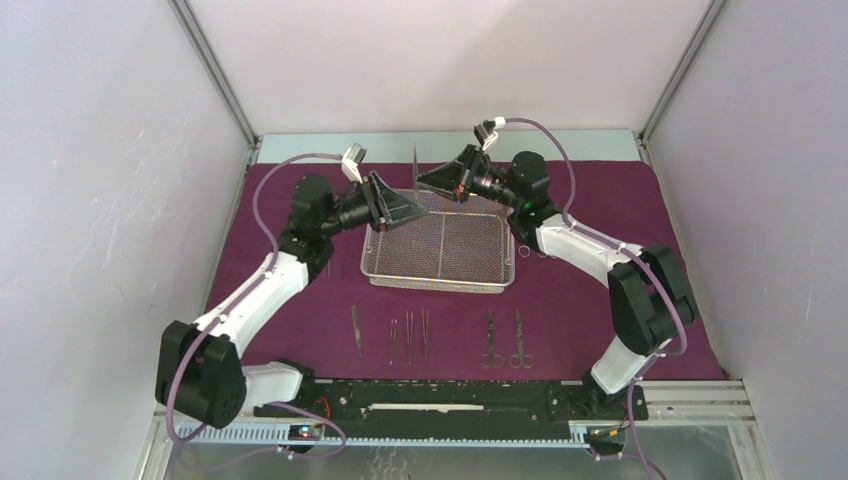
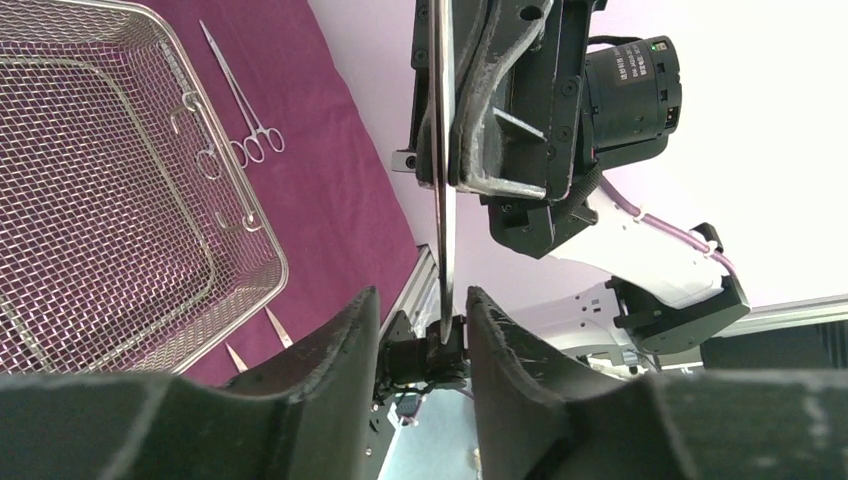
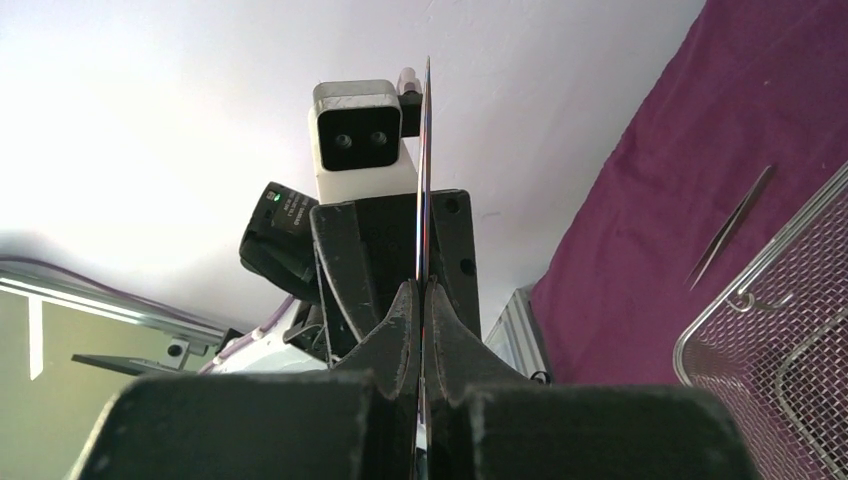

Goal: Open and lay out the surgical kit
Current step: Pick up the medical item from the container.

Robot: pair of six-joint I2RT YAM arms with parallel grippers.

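Maroon cloth wrap (image 1: 620, 300) spread flat, wire-mesh tray (image 1: 440, 245) centred on it, six steel instruments (image 1: 409, 336) rowed nearside, tweezers (image 1: 415, 165) upright above

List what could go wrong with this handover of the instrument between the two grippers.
1. The slim steel instrument, clamped in the right gripper, sits off-centre between the open jaws of the left gripper. Closing may push it sideways and twist it.
2. If the right gripper lets go before the left gripper grips, the instrument could fall toward the wire-mesh tray or the cloth.
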